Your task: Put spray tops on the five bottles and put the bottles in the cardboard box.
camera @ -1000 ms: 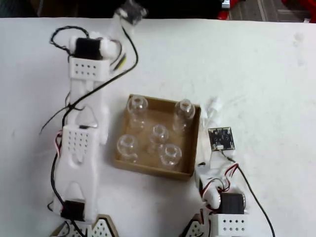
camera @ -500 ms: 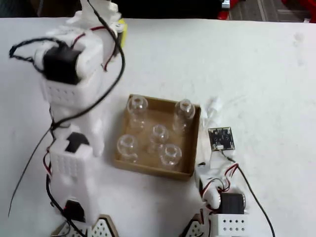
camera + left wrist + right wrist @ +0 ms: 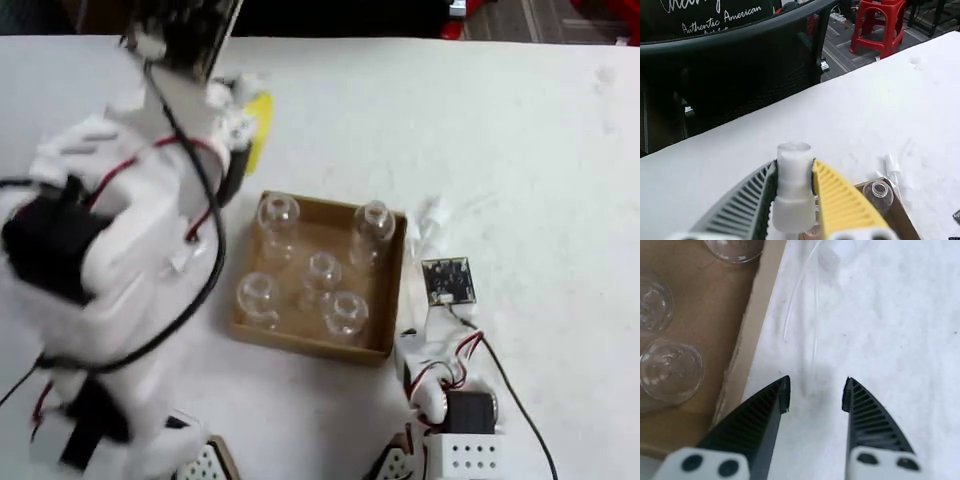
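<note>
Five clear open-necked bottles (image 3: 321,270) stand in the cardboard box (image 3: 312,345) at mid-table, none with a top on. My left gripper (image 3: 795,172) is shut on a white spray top (image 3: 794,185), pinched upright between its grey and yellow fingers. In the high view that gripper (image 3: 248,118) hangs high, just beyond the box's far left corner. My right gripper (image 3: 816,392) is open and empty, low over the table beside the box's right wall (image 3: 752,325). Loose spray tops with thin tubes (image 3: 832,255) lie just ahead of it.
The raised left arm (image 3: 110,250) looms large over the table's left side. The right arm's base (image 3: 450,410) sits at the near edge, right of the box. Loose spray tops (image 3: 435,212) lie by the box's far right corner. A black chair (image 3: 740,65) stands beyond the table's far edge.
The left arm has lifted from the table's far edge and drawn back toward the box, rising toward the camera with the spray top. The right arm has kept still.
</note>
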Available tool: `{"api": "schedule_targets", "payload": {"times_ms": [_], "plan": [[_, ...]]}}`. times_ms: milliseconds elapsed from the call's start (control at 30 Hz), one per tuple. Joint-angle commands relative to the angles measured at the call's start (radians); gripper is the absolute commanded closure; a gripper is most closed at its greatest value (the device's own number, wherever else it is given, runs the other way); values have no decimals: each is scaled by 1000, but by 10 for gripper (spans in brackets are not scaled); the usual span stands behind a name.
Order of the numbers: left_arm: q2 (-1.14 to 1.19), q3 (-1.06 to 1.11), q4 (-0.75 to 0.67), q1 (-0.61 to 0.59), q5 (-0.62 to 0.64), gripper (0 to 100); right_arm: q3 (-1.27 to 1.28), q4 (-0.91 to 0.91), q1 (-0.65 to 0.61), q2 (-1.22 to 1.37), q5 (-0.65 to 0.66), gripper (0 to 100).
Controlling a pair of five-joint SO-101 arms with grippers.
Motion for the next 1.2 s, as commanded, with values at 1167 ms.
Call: {"api": "schedule_targets", "payload": {"times_ms": [1167], "plan": [[-897, 1982, -1970, -53, 247, 977, 9, 8, -1, -4, 2, 847]]}}
